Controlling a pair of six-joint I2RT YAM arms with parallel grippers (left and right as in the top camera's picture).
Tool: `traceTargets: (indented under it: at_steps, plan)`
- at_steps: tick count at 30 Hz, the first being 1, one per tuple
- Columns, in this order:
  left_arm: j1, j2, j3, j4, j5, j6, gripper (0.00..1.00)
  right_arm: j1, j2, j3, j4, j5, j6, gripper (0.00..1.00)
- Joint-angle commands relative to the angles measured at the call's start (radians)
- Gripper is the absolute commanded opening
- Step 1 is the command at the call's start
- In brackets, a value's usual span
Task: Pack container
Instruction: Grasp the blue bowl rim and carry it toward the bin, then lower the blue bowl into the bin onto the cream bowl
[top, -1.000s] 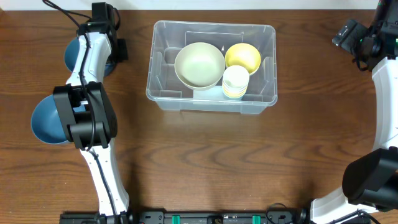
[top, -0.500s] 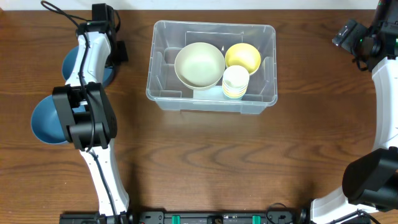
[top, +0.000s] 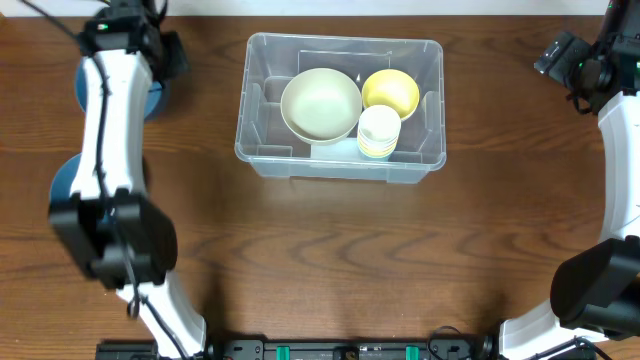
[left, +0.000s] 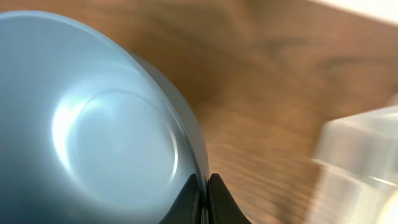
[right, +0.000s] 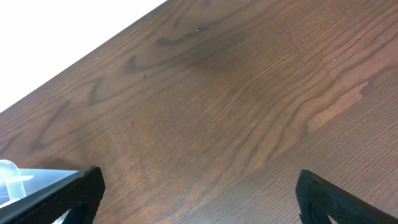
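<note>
1. The container (top: 262, 120) sits on the counter (top: 330, 260) toward the far side. It lies between the two arms and well apart from both sets of fingers.
2. The left fingers (left: 186, 205) are off to its left near the far edge, pinched together on the rim of a blue bowl (left: 93, 137). In the left wrist view the container's rounded corner shows at the right, badly blurred.
3. The right fingers (right: 74, 193) stand wide apart with nothing between them, over the wood to the container's right. Only a scrap of its clear rim shows, at the lower left of the right wrist view.
4. Inside the container are a cream bowl (top: 320, 103), a yellow bowl (top: 392, 90) just beside it, and a stack of cups (top: 379, 132) at the near side of the yellow bowl.
5. From overhead the left arm (top: 105, 130) covers most of the blue bowl, and only slivers peek out on either side.
6. A second blue bowl (top: 62, 182) lies nearer on the left, its right part hidden by the same arm.
7. I cannot tell how many cups are in the stack, nor whether the gripped bowl is off the counter.
</note>
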Motion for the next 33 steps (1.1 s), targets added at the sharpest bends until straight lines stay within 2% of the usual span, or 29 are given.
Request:
traceTargets:
  at_steps: [1, 5, 10, 16, 22, 33]
  plan:
    - [-0.048, -0.091, 0.006, -0.003, 0.081, -0.013, 0.06, -0.003, -0.014, 0.011, 0.001, 0.006, 0.008, 0.99]
    - [-0.166, -0.164, 0.006, -0.003, 0.087, -0.003, 0.06, -0.003, -0.014, 0.011, 0.001, 0.006, 0.008, 0.99]
    - [-0.371, -0.18, 0.006, -0.002, 0.082, 0.084, 0.06, -0.003, -0.014, 0.011, 0.001, 0.006, 0.008, 0.99]
    - [-0.565, -0.131, 0.006, 0.008, -0.05, 0.109, 0.06, -0.003, -0.014, 0.011, 0.001, 0.006, 0.008, 0.99]
    - [-0.63, -0.041, 0.006, 0.016, -0.049, 0.116, 0.06, -0.003, -0.014, 0.011, 0.001, 0.006, 0.008, 0.99]
    - [-0.652, 0.158, 0.006, 0.055, -0.048, 0.116, 0.06, -0.003, -0.014, 0.011, 0.001, 0.006, 0.008, 0.99]
